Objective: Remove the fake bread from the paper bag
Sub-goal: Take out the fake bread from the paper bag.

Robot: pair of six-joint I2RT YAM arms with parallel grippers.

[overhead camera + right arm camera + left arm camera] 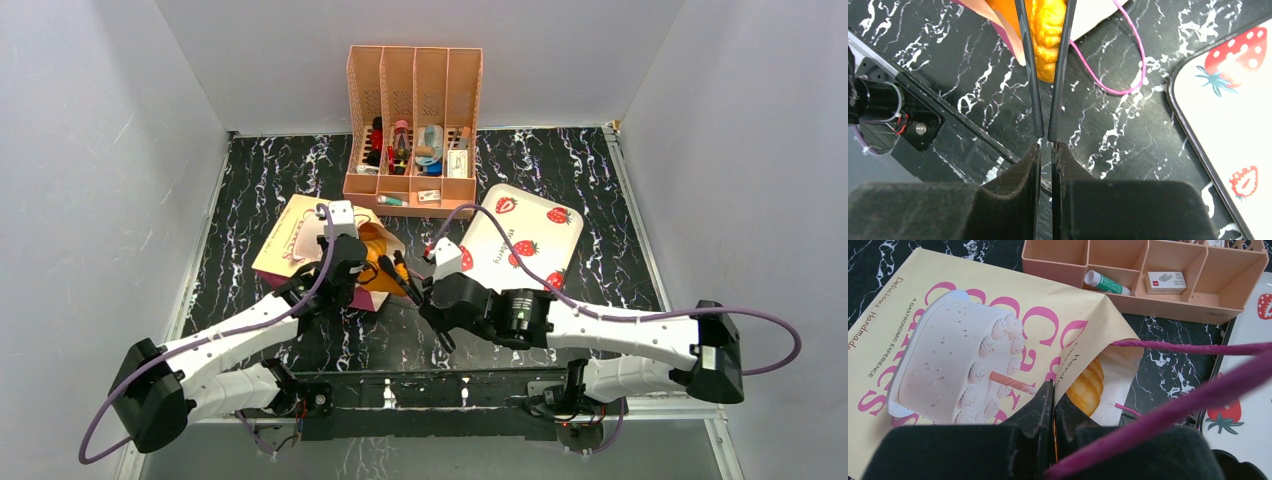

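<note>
Bread (1048, 35): one orange loaf visible, at mouth of one paper bag (888, 315) (lying flat), pinched by one pair of tongs (1034, 90). Right gripper (1046, 146) clamped on tongs; left gripper (1053, 396) pinching bag edge.

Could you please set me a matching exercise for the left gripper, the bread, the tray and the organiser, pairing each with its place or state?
Column one:
1. Left gripper
2. Bread
3. Tray
4. Organiser

Column two:
A. Peach, behind the bag
B. Strawberry print, right of the bag
C. Shut on the bag's mouth edge
D. Orange, between the arms of the tongs

Pairs: 1-C, 2-D, 3-B, 4-A.
</note>
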